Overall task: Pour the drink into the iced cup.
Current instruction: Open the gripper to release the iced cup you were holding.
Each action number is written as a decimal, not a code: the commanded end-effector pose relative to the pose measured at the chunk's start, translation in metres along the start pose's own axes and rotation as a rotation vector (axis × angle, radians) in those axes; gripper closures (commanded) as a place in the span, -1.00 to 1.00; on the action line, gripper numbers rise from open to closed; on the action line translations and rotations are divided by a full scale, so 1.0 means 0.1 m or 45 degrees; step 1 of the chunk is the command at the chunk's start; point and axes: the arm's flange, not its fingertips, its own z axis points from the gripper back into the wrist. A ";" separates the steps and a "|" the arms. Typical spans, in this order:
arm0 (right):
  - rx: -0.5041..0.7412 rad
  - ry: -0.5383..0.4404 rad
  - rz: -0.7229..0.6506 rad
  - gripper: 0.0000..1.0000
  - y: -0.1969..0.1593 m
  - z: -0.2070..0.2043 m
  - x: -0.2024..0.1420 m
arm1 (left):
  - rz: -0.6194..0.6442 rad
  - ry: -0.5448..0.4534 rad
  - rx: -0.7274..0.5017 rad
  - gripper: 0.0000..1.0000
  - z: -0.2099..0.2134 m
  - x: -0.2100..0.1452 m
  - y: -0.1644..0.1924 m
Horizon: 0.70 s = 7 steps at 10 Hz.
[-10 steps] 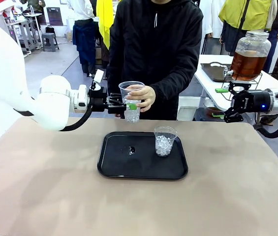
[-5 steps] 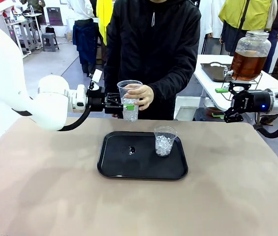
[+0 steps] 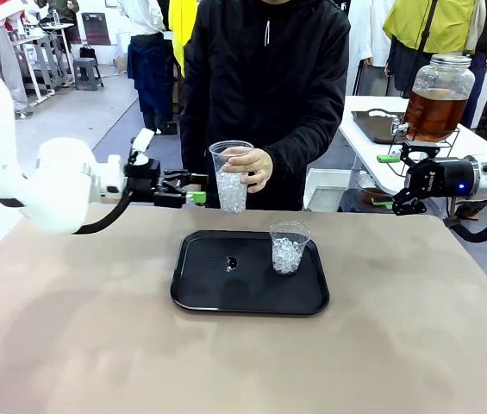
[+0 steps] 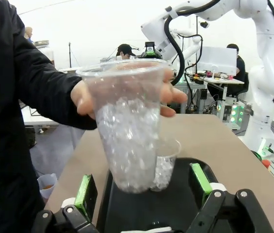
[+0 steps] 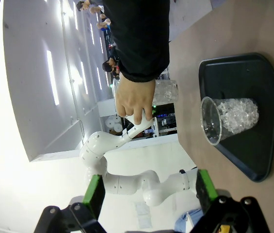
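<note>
The beige table (image 3: 71,336) stretches away below both grippers. A person in a black hooded top (image 3: 269,78) stands at its far side, straight beyond the left gripper (image 3: 196,188). That gripper's jaws are spread wide with nothing between them. Just ahead of its fingertips and clear of them, the person's hand (image 3: 253,168) holds up a tall clear plastic cup (image 3: 231,177) packed with ice.

Below and ahead of the left gripper lies a black tray (image 3: 217,293). A short clear cup of ice (image 3: 289,247) stands upright at the tray's far right.

The right gripper (image 3: 387,181) hangs well off to that side, also wide open and empty. Just behind and above it a glass dispenser jar (image 3: 440,73) holds the amber drink (image 3: 433,116).
</note>
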 end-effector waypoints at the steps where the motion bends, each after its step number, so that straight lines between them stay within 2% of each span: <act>1: -0.004 -0.008 0.003 -1.00 0.01 -0.01 0.00 | -0.054 0.011 -0.030 -1.00 0.30 -0.04 -0.16; 7: -0.004 -0.008 0.003 -1.00 0.01 -0.01 0.00 | -0.091 -0.009 0.064 -1.00 1.06 -0.47 -0.46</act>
